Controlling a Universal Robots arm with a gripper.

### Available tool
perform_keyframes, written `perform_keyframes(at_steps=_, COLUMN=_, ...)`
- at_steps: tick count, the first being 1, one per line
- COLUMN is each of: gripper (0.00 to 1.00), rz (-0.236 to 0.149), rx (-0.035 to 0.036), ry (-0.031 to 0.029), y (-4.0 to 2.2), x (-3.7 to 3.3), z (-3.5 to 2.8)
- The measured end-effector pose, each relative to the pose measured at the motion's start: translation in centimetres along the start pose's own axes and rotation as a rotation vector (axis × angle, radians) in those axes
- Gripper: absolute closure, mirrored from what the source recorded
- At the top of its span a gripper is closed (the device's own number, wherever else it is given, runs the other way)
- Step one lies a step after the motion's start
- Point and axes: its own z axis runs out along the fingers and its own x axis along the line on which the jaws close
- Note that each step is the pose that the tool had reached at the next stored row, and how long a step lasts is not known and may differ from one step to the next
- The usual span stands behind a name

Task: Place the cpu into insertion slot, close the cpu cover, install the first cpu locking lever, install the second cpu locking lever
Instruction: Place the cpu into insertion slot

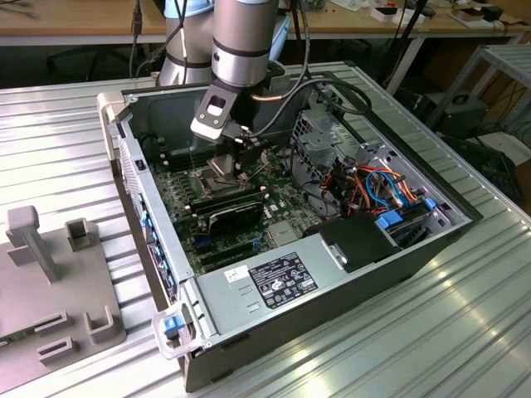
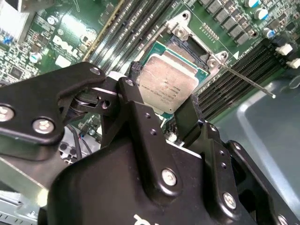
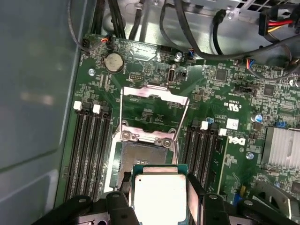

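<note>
My gripper point(image 3: 159, 199) is shut on the cpu point(image 3: 159, 194), a flat square chip with a dull silvery face, with one black finger on each of two opposite edges. The chip point(image 2: 168, 86) hangs just above the insertion slot point(image 3: 138, 152), covering its nearer part; the dark far part of the socket still shows. The cpu cover point(image 3: 154, 95), a thin metal frame with a large window, stands open on its hinge beyond the slot. A thin metal lever rod point(image 2: 248, 82) sticks out beside the socket. In the exterior view the gripper point(image 1: 241, 157) is low inside the open computer case, over the slot point(image 1: 217, 178).
Long black memory slots point(image 3: 89, 150) flank the socket on both sides. A finned heat sink point(image 3: 281, 147), a coin battery point(image 3: 112, 61) and cable bundles point(image 3: 187, 28) sit on the green board. The case wall point(image 3: 37, 93) is close. A grey fixture point(image 1: 50, 274) lies at the exterior view's left.
</note>
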Motion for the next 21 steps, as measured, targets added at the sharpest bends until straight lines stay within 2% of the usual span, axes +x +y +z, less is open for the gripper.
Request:
perform_keyframes(at_steps=3, gripper=0.45, rz=0.004, rx=0.0019, ry=0.0006, y=0.01, x=0.07, z=0.09)
perform_keyframes(at_steps=9, gripper=0.45, rz=0.063, rx=0.0077, ry=-0.001, y=0.15, x=0.23, z=0.66)
perform_keyframes(at_steps=12, gripper=0.45, rz=0.072, rx=0.008, ry=-0.001, y=0.47, x=0.3, z=0.81)
perform_keyframes(at_steps=21, gripper=0.45, rz=0.086, rx=0.0086, ry=-0.0015, y=0.54, x=0.34, z=0.94)
